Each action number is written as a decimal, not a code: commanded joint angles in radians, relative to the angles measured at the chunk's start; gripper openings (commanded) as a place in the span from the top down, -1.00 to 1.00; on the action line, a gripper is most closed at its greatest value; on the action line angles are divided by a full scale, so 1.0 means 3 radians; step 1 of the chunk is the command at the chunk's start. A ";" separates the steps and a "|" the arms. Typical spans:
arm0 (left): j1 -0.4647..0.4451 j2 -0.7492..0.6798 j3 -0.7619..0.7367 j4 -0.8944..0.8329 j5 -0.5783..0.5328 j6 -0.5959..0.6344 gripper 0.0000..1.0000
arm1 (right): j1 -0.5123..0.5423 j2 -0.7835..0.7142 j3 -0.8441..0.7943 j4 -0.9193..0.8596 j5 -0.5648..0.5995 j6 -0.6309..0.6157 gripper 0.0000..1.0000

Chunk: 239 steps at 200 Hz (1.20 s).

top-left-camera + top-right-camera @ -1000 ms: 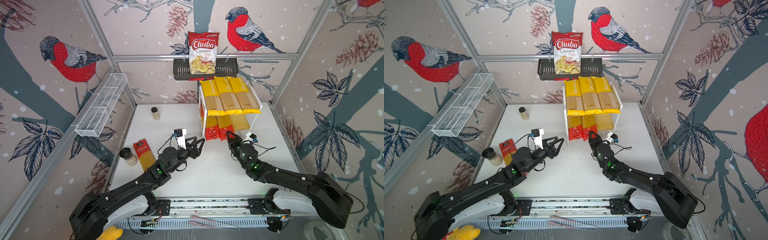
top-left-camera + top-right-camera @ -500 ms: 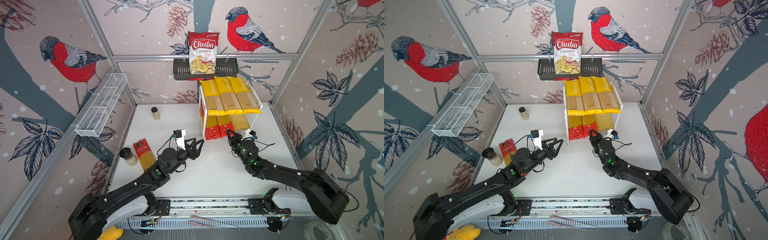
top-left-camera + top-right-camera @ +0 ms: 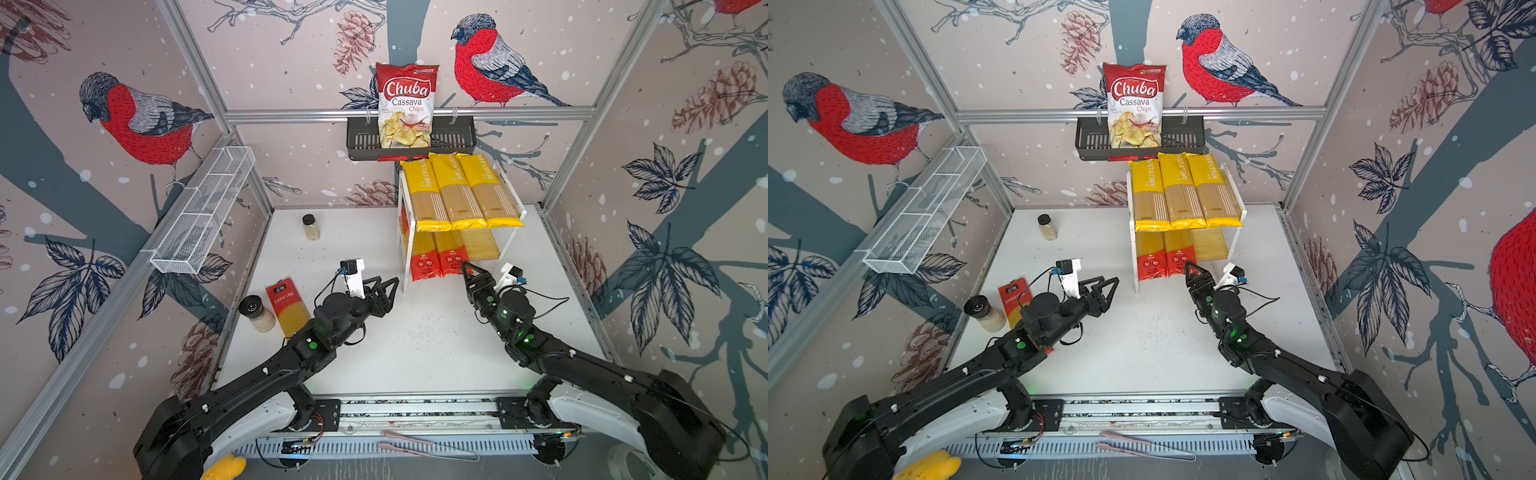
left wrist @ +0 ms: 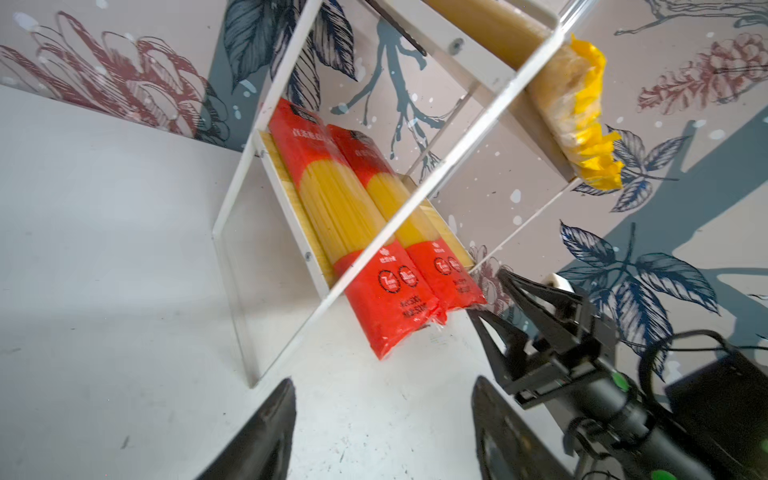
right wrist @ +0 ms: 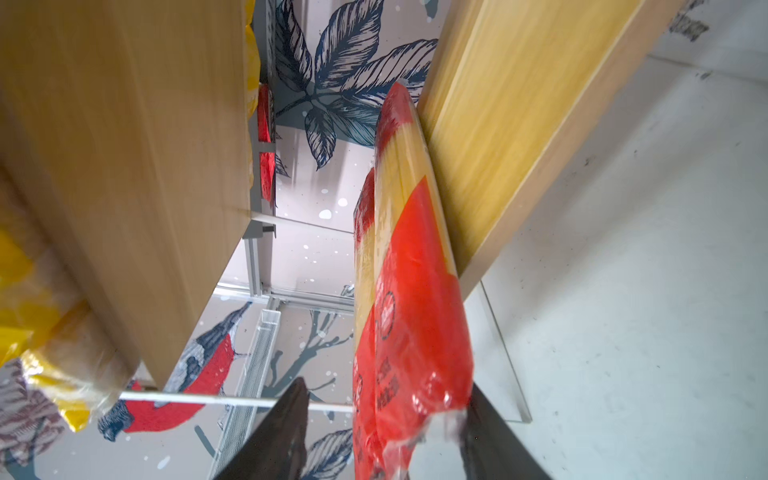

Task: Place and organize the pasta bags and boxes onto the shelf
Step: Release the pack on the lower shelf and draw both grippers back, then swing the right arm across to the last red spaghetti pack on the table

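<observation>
The shelf [image 3: 482, 245] stands at the back right with three yellow pasta packs [image 3: 457, 191] side by side on its upper board. Two red packs [image 3: 424, 259] [image 4: 386, 286] lie on the lower board, their ends over its front edge. My right gripper [image 3: 469, 270] [image 5: 386, 415] is open, its fingers on either side of the right red pack's [image 5: 411, 291] end. One finger touches the pack. My left gripper [image 3: 384, 286] [image 4: 382, 415] hangs open and empty above the table, left of the shelf. Another red pack [image 3: 286, 305] lies on the table at the left, partly under the left arm.
A Chuba chips bag [image 3: 405, 104] stands in the black basket [image 3: 453, 141] on the back wall. A white wire basket [image 3: 203, 212] hangs on the left wall. A small jar [image 3: 311, 226] and a black-capped jar [image 3: 255, 311] stand on the table.
The right gripper's jaws have opened at the end of the right red pack, close to the shelf's front. The left arm has hardly moved.
</observation>
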 commanded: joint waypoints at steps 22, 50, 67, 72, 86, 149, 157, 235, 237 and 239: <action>0.0419 -0.0043 -0.0007 -0.0462 0.0161 -0.0084 -0.33 | 0.0272 -0.0218 -0.0163 -0.0713 -0.0074 -0.0279 0.02; 0.0460 -0.0041 -0.0019 -0.0571 0.0160 -0.0091 -0.32 | 0.0772 -0.0264 -0.0170 -0.1024 0.0275 -0.0378 0.15; 0.0479 -0.0025 -0.0043 -0.0690 0.0143 -0.0079 -0.32 | 0.1193 -0.0163 -0.0024 -0.1302 0.0565 -0.0576 0.22; 0.0493 -0.0030 -0.0049 -0.0728 0.0140 -0.0073 -0.32 | 0.1292 -0.0098 0.0033 -0.1370 0.0596 -0.0632 0.23; 0.0560 -0.0059 -0.0055 -0.0851 0.0138 -0.0049 -0.32 | 0.1559 0.0133 0.0214 -0.1500 0.0655 -0.0763 0.25; 0.1333 -0.0338 0.0157 -0.1706 0.0066 0.0100 -0.31 | 0.2319 0.1569 0.1623 -0.1805 0.0757 -0.1582 0.30; 0.1486 -0.0368 0.0164 -0.1789 0.0056 0.0092 -0.32 | 0.2316 0.1741 0.1819 -0.1812 0.0623 -0.1694 0.30; 0.2265 -0.0507 0.0608 -0.2152 -0.0187 0.0300 -0.29 | 0.2131 0.3409 0.3560 -0.2371 -0.0853 -0.2015 0.17; 0.2265 -0.0512 0.0616 -0.2156 -0.0196 0.0304 -0.30 | 0.2130 0.3448 0.3617 -0.2398 -0.0881 -0.2024 0.16; 0.2265 -0.0519 0.0621 -0.2161 -0.0204 0.0308 -0.30 | 0.2131 0.3486 0.3663 -0.2426 -0.0902 -0.2030 0.15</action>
